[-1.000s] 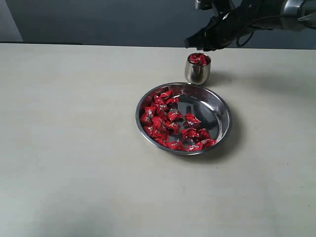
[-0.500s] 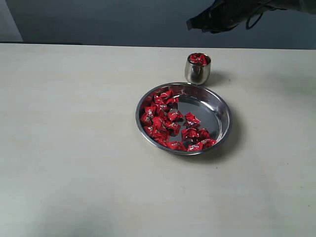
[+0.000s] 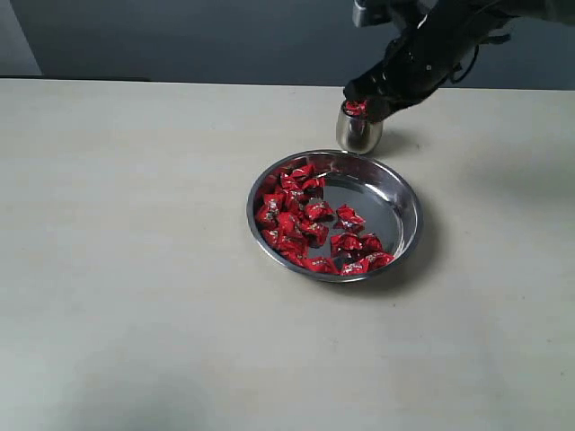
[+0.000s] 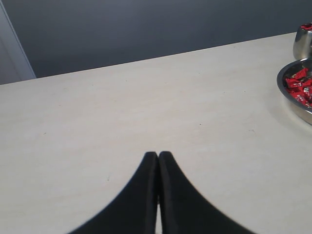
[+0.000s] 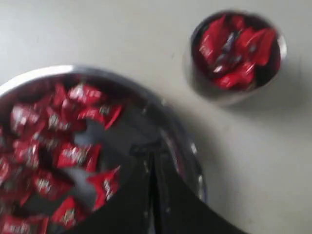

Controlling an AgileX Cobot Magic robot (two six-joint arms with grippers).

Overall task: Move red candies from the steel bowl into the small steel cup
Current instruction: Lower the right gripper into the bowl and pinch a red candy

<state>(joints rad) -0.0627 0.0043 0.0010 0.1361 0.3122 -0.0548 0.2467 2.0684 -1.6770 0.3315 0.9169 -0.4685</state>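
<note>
The near stretch of the table (image 3: 135,341) fills the lower part of the frame. Past it, a little right of centre, sits the bowl (image 3: 384,214). The candies (image 3: 292,220) lie heaped across its left half and along its front edge, leaving the right side of its floor as plain mirror. Just behind the bowl's far rim, close by but apart from it, the cup (image 3: 359,135) stands upright — red wrappers show at its mouth.

The right gripper (image 3: 367,97) comes in from the upper right corner and hangs just over the cup's mouth, hiding part of it. Its wrist camera shows the two dark fingers pressed together and holding no candy, their tips over the bowl's rim, with the cup packed with red wrappers beyond.

The left gripper (image 4: 158,157) is outside the exterior view. Its own camera shows its fingers clenched tip to tip — gripping nothing — above the table, with the bowl's edge and the cup off to one side.
</note>
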